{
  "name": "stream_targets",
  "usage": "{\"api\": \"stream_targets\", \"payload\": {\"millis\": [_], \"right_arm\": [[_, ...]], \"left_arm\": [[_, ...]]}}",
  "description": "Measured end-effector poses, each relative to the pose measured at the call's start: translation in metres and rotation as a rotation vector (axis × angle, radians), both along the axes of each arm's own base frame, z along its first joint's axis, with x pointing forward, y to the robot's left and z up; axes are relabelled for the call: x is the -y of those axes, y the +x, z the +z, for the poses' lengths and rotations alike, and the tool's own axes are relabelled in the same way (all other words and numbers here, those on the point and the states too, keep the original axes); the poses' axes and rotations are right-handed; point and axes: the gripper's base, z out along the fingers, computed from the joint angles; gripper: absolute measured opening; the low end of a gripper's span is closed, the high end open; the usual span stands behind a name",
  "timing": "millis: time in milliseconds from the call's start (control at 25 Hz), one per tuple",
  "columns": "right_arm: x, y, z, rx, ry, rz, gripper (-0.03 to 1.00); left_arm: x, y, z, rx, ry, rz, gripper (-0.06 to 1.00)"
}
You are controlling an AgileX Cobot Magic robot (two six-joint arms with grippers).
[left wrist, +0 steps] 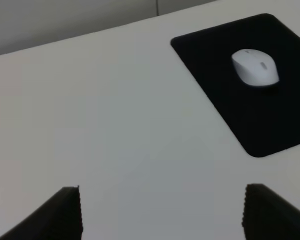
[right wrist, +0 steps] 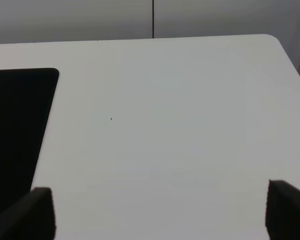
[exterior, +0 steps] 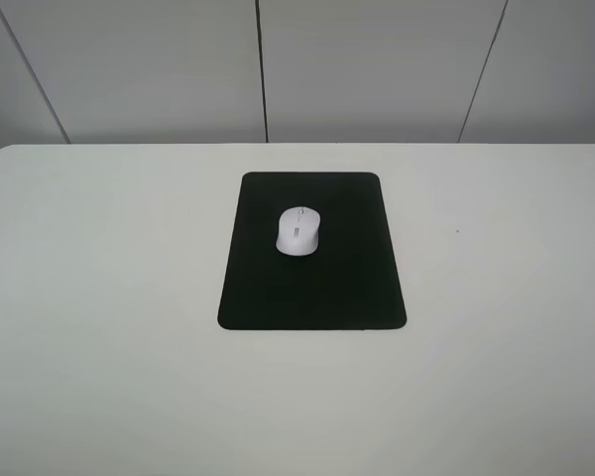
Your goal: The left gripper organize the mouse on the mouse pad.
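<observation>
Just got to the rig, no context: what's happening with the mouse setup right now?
Nothing is being handled at this moment. The mouse sits on the mouse pad, in its far half, on the white table. The left gripper is open and empty, well short of the pad, over bare table. The right gripper is also open and empty, off to the pad's side.

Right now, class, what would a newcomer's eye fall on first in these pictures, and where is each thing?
First, the black mouse pad, lying flat in the middle of the white table. Next, the white mouse, sitting on the pad's far half, away from its edges. In the left wrist view, the left gripper hangs open above bare table, apart from both.
</observation>
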Motion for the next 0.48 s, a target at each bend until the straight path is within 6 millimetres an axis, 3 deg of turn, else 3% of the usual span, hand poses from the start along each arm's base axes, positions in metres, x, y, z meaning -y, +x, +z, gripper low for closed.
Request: {"api": "stream_targets", "payload": {"millis": [480], "right_arm": [[0.0, 0.0, 0.0, 0.0, 0.0, 0.0, 0.83]], "left_arm": [[0.0093, 0.0013, 0.0006, 0.004, -0.013, 0.272, 0.68]]}}
